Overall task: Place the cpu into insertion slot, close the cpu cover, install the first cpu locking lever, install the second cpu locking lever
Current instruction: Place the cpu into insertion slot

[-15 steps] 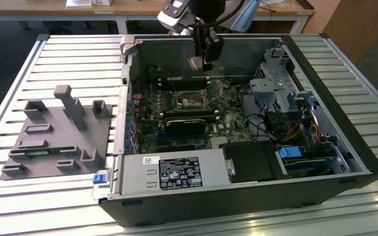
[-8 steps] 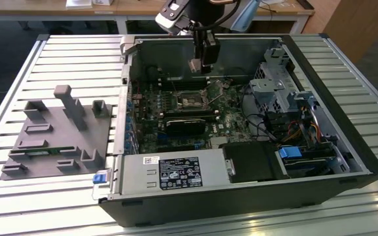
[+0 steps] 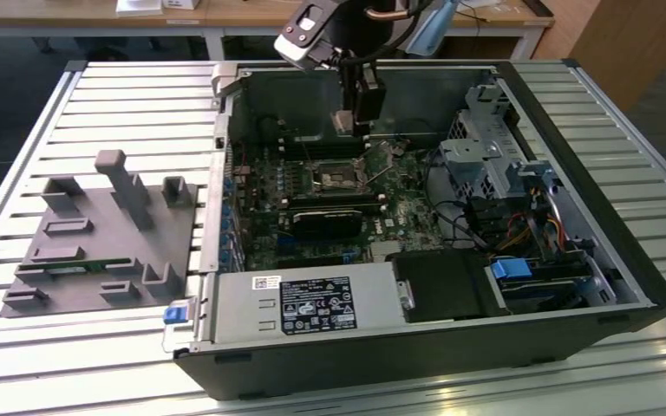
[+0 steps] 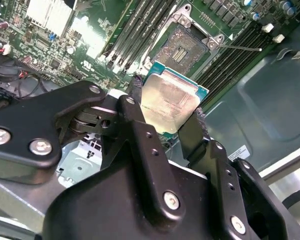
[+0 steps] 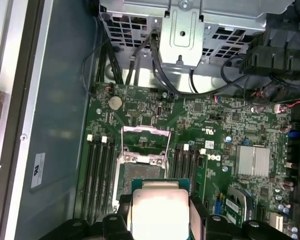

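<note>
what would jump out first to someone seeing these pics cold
The cpu catches the eye first in the second wrist view: its silver top glints as it is pinched between the black fingers of the gripper, held clear of the green board. Just beyond it sits the insertion slot, uncovered with no chip in it. In the exterior view, the open computer case on the slatted table dominates, with the arm reaching in from above.

The gripper [image 3: 357, 126] holds the cpu [image 3: 343, 121] above the insertion slot [image 3: 330, 177], inside the open computer case [image 3: 426, 364] lying on the slatted table [image 3: 125, 95].
</note>
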